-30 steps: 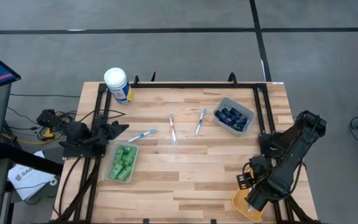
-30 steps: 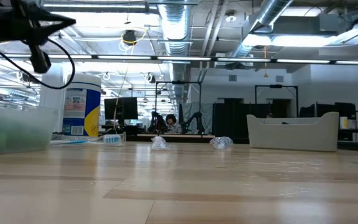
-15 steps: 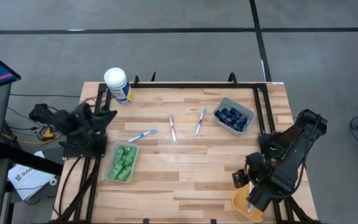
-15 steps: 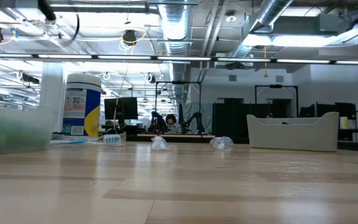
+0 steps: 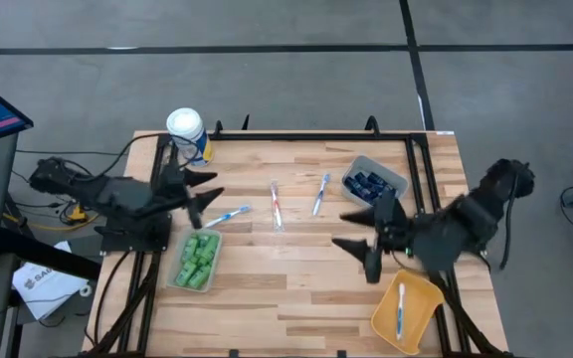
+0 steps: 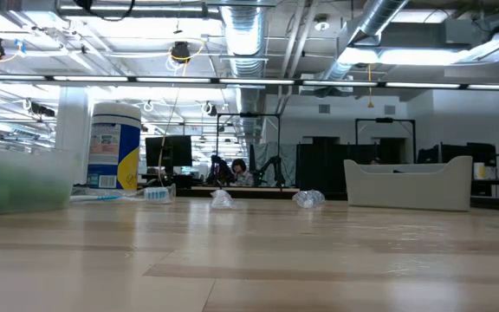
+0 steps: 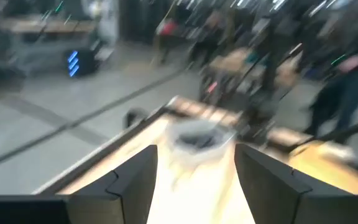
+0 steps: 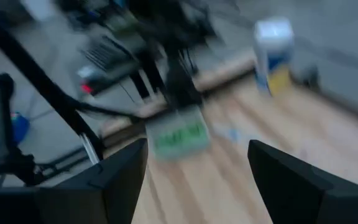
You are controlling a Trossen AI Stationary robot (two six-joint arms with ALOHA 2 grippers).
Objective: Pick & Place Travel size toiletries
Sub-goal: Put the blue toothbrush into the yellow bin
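Green small bottles (image 5: 197,257) lie in a clear tray (image 5: 179,278) at the table's left. Dark navy tubes (image 5: 374,186) fill a grey tray (image 5: 398,179) at the far right. Three toothbrushes lie flat on the wood: a blue one (image 5: 228,215), a pink one (image 5: 276,206) and another blue one (image 5: 320,194). One more toothbrush (image 5: 400,310) lies in a yellow tray (image 5: 418,293) at the near right. My left gripper (image 5: 209,187) hangs open just far of the green tray. My right gripper (image 5: 340,230) stands open right of the table's middle, pointing left. Neither touches anything.
A large white-lidded canister (image 5: 188,135) with a blue-yellow label stands at the far left corner, close behind my left gripper. A black frame (image 5: 296,134) runs along the far and side edges. Bare wood (image 5: 286,288) lies across the near middle.
My left gripper has opened, risen out of the low view and swung a little toward the table's far right. My right gripper has come away from the yellow tray at the near right corner and moved toward the table's middle, turning to point left.
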